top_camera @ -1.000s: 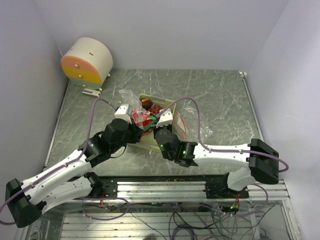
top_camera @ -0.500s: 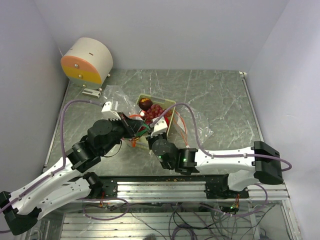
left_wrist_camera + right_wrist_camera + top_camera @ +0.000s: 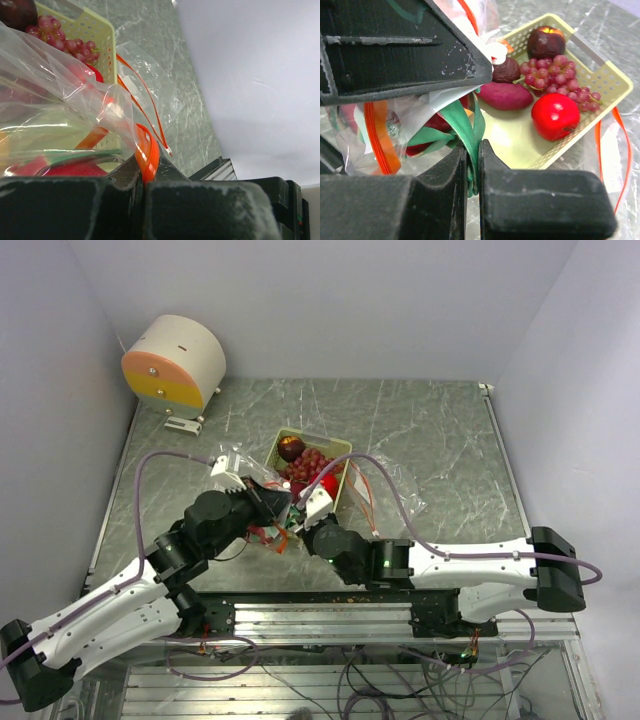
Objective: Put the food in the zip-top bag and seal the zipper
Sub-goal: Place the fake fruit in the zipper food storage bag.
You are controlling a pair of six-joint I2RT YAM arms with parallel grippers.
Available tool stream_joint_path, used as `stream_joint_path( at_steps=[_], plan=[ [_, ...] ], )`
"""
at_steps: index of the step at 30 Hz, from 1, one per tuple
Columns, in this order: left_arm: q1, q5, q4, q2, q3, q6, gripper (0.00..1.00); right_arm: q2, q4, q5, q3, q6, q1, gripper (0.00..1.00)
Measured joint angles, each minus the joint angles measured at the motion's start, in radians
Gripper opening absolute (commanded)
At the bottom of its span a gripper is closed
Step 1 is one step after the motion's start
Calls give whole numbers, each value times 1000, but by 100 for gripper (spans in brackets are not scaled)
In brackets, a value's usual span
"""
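A clear zip-top bag (image 3: 55,95) hangs at the tray's near left corner. My left gripper (image 3: 145,172) (image 3: 274,510) is shut on its orange zipper strip (image 3: 148,152). A pink-red dragon fruit (image 3: 427,126) sits at the bag's mouth, and my right gripper (image 3: 472,165) (image 3: 298,516) is shut on one of its green tips (image 3: 462,125). The pale green tray (image 3: 600,75) (image 3: 345,447) holds the rest of the food: a red apple (image 3: 555,116), a purple grape bunch (image 3: 552,75) (image 3: 310,465), a purple sweet potato (image 3: 506,96) and two dark round fruits (image 3: 546,42) (image 3: 506,70).
More clear plastic (image 3: 388,485) with a thin orange zip line (image 3: 145,100) lies on the table right of the tray. A round white and orange device (image 3: 175,362) stands at the back left. White walls close in the grey marbled table (image 3: 430,430).
My left gripper has risen a little and my right has drawn back toward the near side, taking the bag and dragon fruit to the tray's near left corner. The fruits in the tray now show uncovered.
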Motion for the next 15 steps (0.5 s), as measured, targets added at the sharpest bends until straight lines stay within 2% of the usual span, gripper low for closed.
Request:
stream_joint_path(
  at_steps=[11,15],
  plan=[
    [-10,-26,27,-78,-58,-42,7,-68,-2,-246,-23,-60,-2,2],
    [-5,-23,85,-35,-82,-61,7,-42,0,-241,-22,-73,0,0]
  ],
)
